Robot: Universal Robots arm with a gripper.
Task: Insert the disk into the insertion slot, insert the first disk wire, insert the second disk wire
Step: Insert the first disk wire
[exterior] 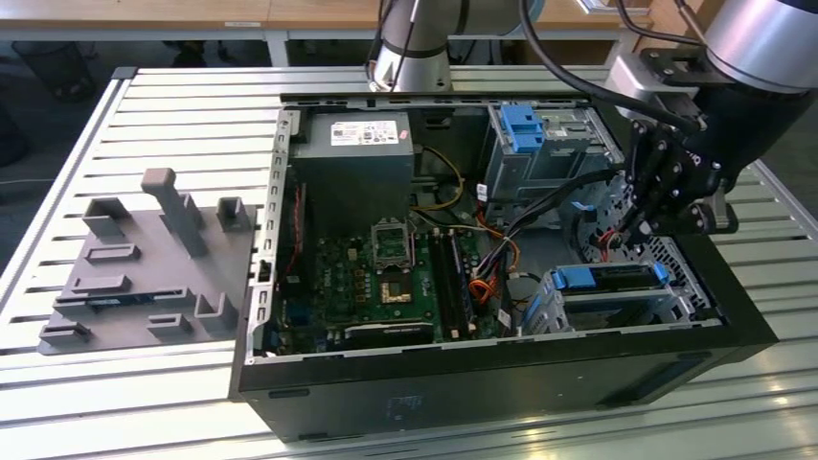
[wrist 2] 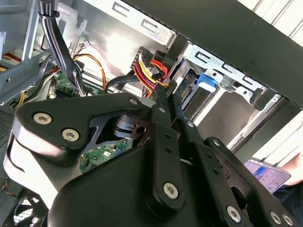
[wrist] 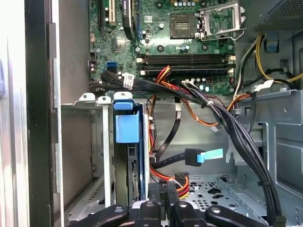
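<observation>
The disk (exterior: 611,278), edged by its blue carrier, sits inside the insertion slot (exterior: 687,287), the low perforated cage at the case's front on the exterior view's right. In the first wrist view the disk (wrist: 134,165) stands edge-on in the cage (wrist: 97,142). My gripper (exterior: 643,218) hangs just behind the cage. Its fingers (wrist: 158,196) are shut on the black plug of a disk wire (wrist 2: 150,71) with red, yellow and orange strands, held close to the disk's rear end. A second, black flat disk wire with a pale blue plug (wrist: 208,155) lies loose beside it.
A taller grey cage with a blue tab (exterior: 524,125) stands at the case's front. A thick black cable bundle (wrist: 227,123) crosses the bay. The motherboard (exterior: 383,278) fills the case's middle. A grey fixture plate (exterior: 141,278) lies on the slatted table.
</observation>
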